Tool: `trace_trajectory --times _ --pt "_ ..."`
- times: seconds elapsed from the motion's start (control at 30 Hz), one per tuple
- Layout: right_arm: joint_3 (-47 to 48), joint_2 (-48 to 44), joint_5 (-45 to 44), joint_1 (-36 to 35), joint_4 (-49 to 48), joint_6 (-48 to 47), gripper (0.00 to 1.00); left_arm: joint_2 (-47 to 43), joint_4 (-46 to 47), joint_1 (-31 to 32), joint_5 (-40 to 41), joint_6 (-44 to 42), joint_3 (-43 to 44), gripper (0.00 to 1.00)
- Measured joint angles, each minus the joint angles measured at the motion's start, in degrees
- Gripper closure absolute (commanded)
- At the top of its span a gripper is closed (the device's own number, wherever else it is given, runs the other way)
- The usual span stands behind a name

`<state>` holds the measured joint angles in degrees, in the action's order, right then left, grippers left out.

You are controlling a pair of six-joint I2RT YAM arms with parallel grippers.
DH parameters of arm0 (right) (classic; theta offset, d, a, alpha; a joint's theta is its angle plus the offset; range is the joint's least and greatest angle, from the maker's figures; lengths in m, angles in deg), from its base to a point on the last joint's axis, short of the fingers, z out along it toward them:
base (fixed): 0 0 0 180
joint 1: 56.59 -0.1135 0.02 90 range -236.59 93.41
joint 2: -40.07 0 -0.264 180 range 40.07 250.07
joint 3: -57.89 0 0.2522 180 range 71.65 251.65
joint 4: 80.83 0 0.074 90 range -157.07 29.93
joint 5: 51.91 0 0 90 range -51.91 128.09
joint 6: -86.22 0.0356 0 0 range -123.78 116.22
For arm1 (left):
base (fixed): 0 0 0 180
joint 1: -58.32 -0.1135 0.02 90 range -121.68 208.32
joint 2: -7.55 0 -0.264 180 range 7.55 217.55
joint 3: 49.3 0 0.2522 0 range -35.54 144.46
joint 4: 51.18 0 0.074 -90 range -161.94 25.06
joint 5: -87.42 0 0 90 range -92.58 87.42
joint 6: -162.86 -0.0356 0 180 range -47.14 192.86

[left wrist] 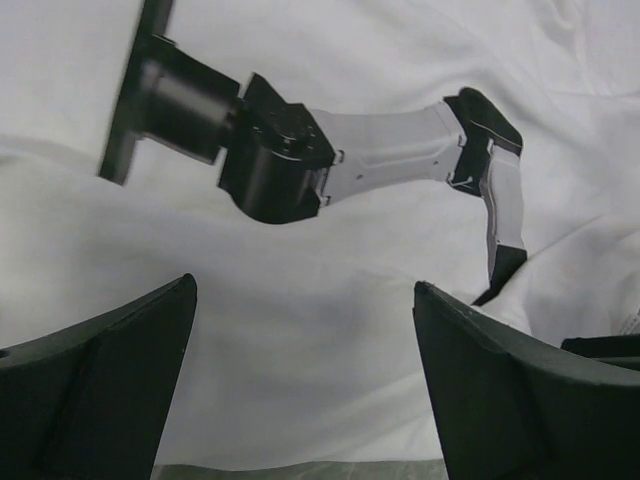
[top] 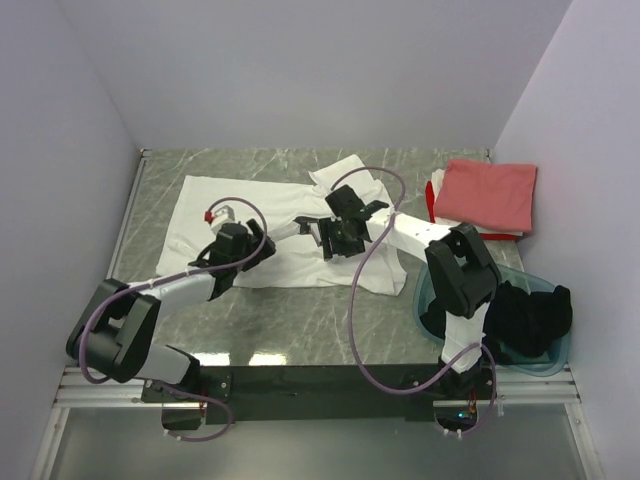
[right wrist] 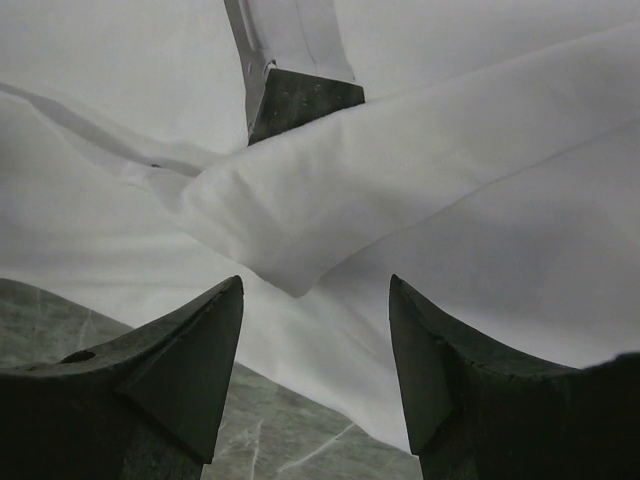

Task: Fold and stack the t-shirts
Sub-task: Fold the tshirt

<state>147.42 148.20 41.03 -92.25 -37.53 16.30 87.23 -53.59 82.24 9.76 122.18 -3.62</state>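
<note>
A large white t-shirt (top: 250, 200) lies spread and rumpled on the green marble table, with a folded-over sleeve at its far right. My left gripper (top: 262, 245) is open and empty, low over the shirt's near part (left wrist: 300, 350). My right gripper (top: 333, 243) is open and empty just to its right, over the shirt's near hem and a folded corner (right wrist: 270, 240). In the wrist views both the left gripper (left wrist: 305, 285) and the right gripper (right wrist: 316, 280) have their jaws apart with only cloth between them. A salmon-pink shirt (top: 488, 193) lies folded on red and white ones at the back right. A black shirt (top: 528, 320) sits in the tub.
The translucent teal tub (top: 432, 305) stands at the near right beside the right arm's base. Purple cables loop from both arms. Grey walls close in the table on the left, back and right. Bare marble (top: 300, 320) shows in front of the shirt.
</note>
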Motion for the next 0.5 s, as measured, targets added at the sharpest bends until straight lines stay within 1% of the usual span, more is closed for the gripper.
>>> trace_trajectory --times 0.17,0.27,0.3,0.37,0.4,0.47,0.5 --pt "0.00 1.79 0.13 -0.11 -0.04 0.00 0.37 3.08 1.75 3.28 0.17 1.05 1.44 0.05" --pt "0.07 2.03 0.15 -0.11 0.00 -0.04 0.43 3.87 1.99 3.78 0.24 1.49 1.42 0.04" --pt "0.26 2.14 0.15 -0.11 0.04 -0.02 0.47 4.00 2.05 3.78 0.42 1.62 1.42 0.04" --pt "1.11 2.73 0.17 -0.11 0.02 -0.15 0.51 4.07 2.67 3.76 0.63 2.03 1.11 0.04" --pt "1.55 3.15 0.15 -0.11 -0.07 -0.26 0.57 4.07 2.75 3.76 0.79 2.21 0.96 0.04" --pt "2.25 4.09 0.17 -0.11 -0.17 -0.44 0.63 4.07 3.04 3.76 0.96 2.45 0.52 0.04" --pt "2.47 4.57 0.15 -0.11 -0.17 -0.50 0.71 4.07 3.06 3.76 1.03 2.47 0.26 0.04"
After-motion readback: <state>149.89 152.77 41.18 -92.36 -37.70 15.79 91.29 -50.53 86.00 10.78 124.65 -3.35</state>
